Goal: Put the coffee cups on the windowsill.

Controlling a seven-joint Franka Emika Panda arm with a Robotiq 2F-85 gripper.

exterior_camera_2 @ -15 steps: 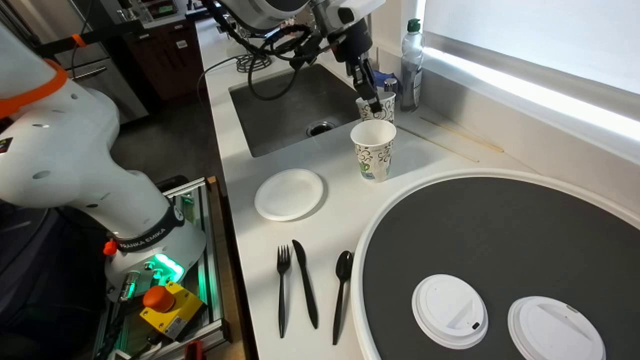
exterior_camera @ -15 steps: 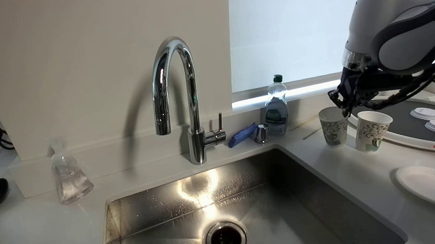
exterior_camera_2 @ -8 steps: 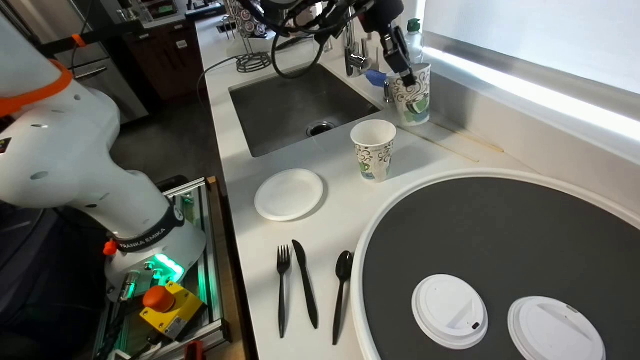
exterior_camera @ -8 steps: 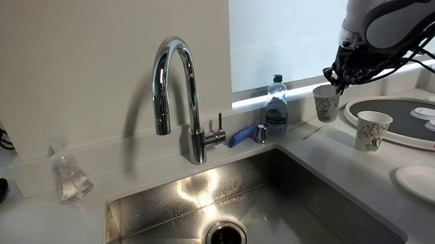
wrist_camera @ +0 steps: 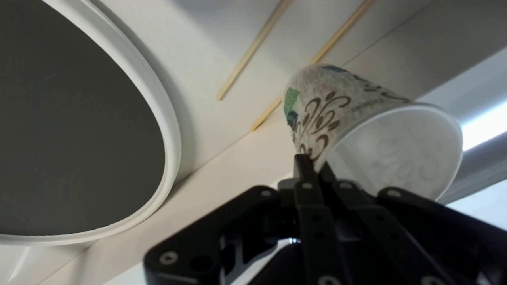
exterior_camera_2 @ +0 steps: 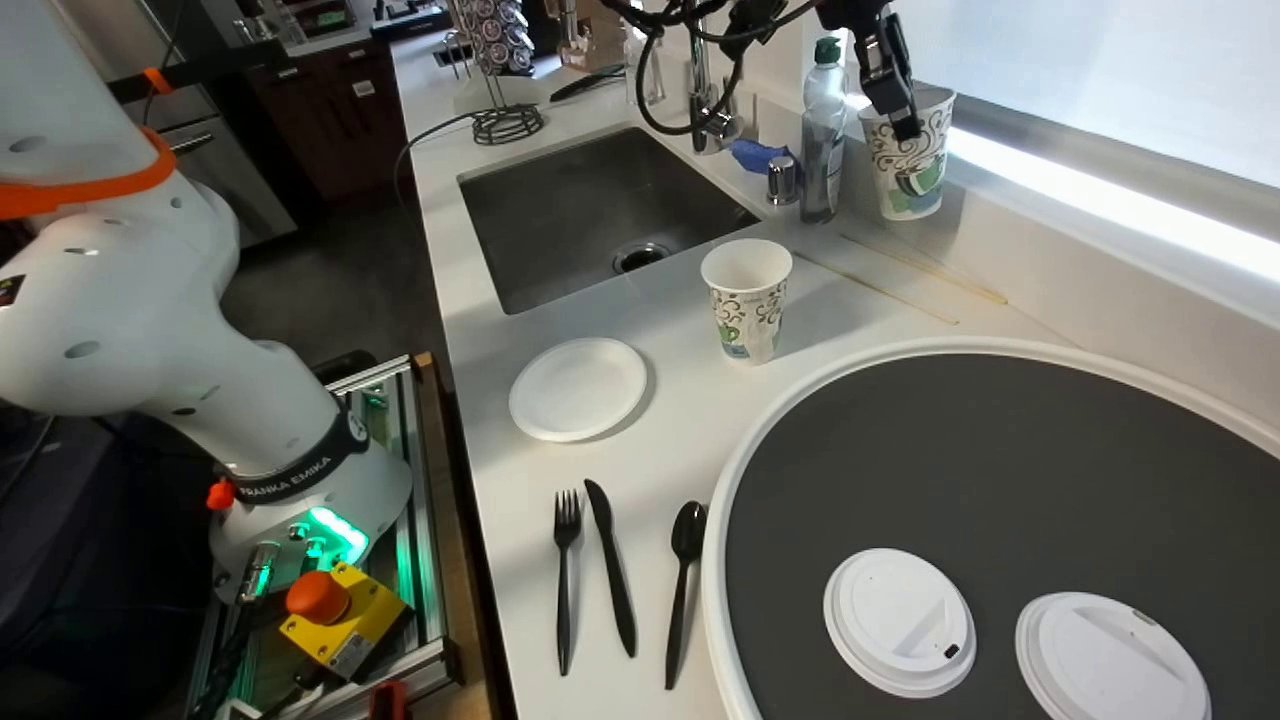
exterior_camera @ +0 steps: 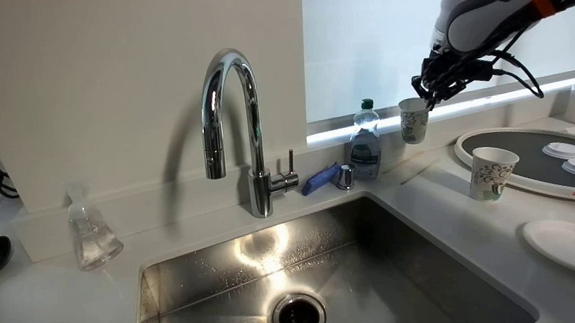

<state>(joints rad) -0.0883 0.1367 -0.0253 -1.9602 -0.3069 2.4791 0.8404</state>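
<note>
My gripper (wrist_camera: 314, 162) is shut on the side wall of one patterned off-white paper cup (wrist_camera: 324, 111), one finger inside the rim. In both exterior views this cup (exterior_camera: 415, 124) (exterior_camera_2: 915, 170) hangs roughly upright in the air, in front of the window ledge and beside the dish soap bottle. The gripper shows above its rim (exterior_camera: 430, 103) (exterior_camera_2: 905, 125). The second paper cup (exterior_camera: 492, 173) (exterior_camera_2: 745, 300) stands upright on the counter. The windowsill (exterior_camera: 497, 99) (exterior_camera_2: 1120, 205) is a pale, brightly lit ledge under the window; part shows in the wrist view (wrist_camera: 487, 122).
A dish soap bottle (exterior_camera: 365, 147) stands by the sink (exterior_camera_2: 600, 220). Two thin wooden sticks (exterior_camera_2: 880, 285) lie on the counter below the held cup. A round grey board (exterior_camera_2: 960, 480) with white lids, a white plate (exterior_camera_2: 578, 390) and black cutlery (exterior_camera_2: 612, 570) lie nearby.
The gripped cup has risen off the counter and moved toward the window, up beside the soap bottle. The second cup has not moved.
</note>
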